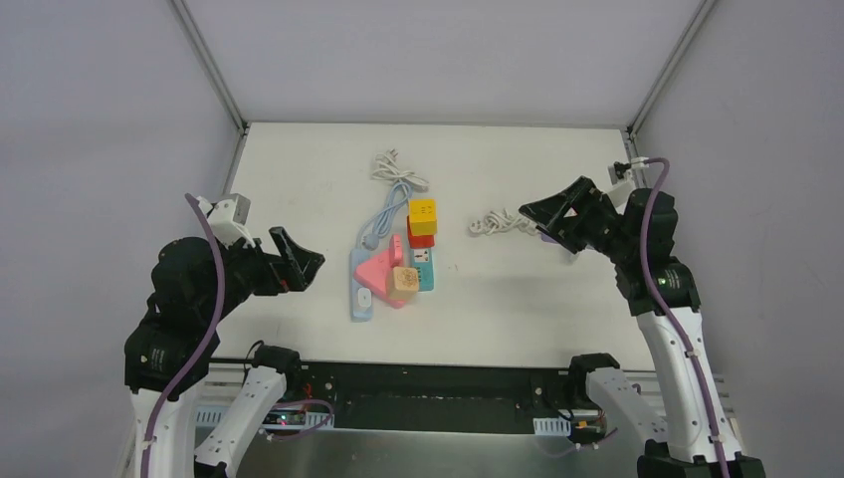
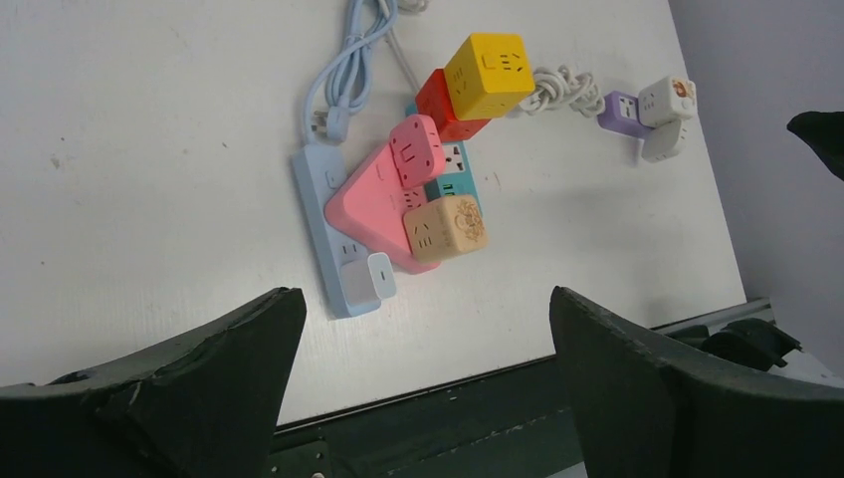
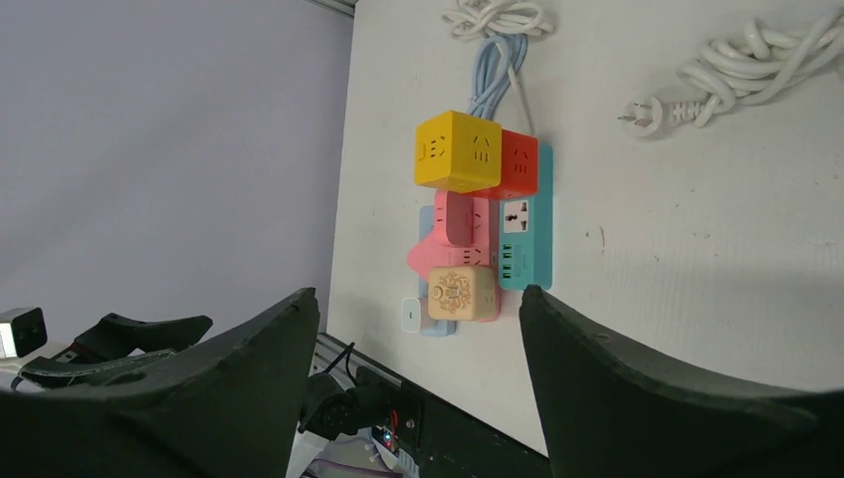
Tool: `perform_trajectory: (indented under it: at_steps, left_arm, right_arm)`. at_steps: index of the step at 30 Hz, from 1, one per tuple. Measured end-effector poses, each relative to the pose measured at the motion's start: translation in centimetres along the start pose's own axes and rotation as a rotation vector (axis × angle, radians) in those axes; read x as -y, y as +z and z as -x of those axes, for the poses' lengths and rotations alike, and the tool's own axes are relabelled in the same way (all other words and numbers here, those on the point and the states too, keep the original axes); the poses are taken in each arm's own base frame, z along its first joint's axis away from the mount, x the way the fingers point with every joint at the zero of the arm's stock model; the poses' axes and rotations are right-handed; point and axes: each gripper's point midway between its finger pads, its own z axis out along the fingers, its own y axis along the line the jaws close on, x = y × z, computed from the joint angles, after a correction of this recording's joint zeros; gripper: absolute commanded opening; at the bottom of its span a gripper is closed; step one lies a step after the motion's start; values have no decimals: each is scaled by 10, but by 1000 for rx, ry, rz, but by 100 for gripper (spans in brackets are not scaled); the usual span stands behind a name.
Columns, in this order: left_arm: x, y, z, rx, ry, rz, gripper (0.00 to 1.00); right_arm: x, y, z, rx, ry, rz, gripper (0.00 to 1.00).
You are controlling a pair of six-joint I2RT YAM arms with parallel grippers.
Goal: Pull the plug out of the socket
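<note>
A small white plug (image 1: 364,296) sits in the near end of a light blue power strip (image 1: 358,267) at the table's middle. The plug also shows in the left wrist view (image 2: 380,275) on the strip (image 2: 320,204), and in the right wrist view (image 3: 410,314). My left gripper (image 1: 299,261) is open and empty, held above the table to the left of the strip; in its own view (image 2: 423,299) the jaws stand wide apart. My right gripper (image 1: 545,219) is open and empty, up at the right, well away from the strip; its jaws (image 3: 418,292) are also wide apart.
A pink triangular socket (image 1: 376,271), a beige cube (image 1: 404,281), a teal strip (image 1: 425,269), a red cube (image 1: 419,238) and a yellow cube (image 1: 423,213) crowd against the blue strip. White cable coils lie behind (image 1: 398,171) and to the right (image 1: 495,223). Purple (image 2: 621,108) and white (image 2: 665,100) adapters lie at the far right.
</note>
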Motion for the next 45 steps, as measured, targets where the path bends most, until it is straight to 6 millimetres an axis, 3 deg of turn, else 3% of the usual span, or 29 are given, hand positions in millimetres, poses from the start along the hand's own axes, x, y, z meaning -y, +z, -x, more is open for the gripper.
perform_trajectory:
  at_steps: [3, 7, 13, 19, 24, 27, 34, 41, 45]
  left_arm:
    - [-7, 8, -5, -3, -11, 17, 99]
    - [-10, 18, -3, 36, -18, 17, 99]
    - [-7, 42, -4, 75, -60, -42, 99]
    - [0, 56, 3, 75, -101, -75, 99]
    - [-12, 83, -7, 29, -136, -39, 98]
    - [-23, 107, -16, -29, -191, 11, 96]
    - [-36, 169, -17, -96, -347, 75, 92]
    - [-48, 228, -31, -174, -454, 121, 95]
    - [-49, 254, -41, -219, -483, 126, 91]
  right_arm:
    - [7, 9, -2, -30, 18, -22, 83]
    - [22, 23, -9, -97, 45, -64, 99]
    - [27, 29, -24, -126, 22, -62, 100]
    - [45, 46, -65, -192, 50, -106, 100]
    - [47, 68, -92, -228, 12, -170, 97]
    - [38, 90, -97, -237, -46, -224, 97]
    - [-2, 153, -83, -111, -256, -311, 100]
    - [-1, 217, -90, -118, -397, -417, 98]
    - [4, 247, -99, -143, -454, -481, 94]
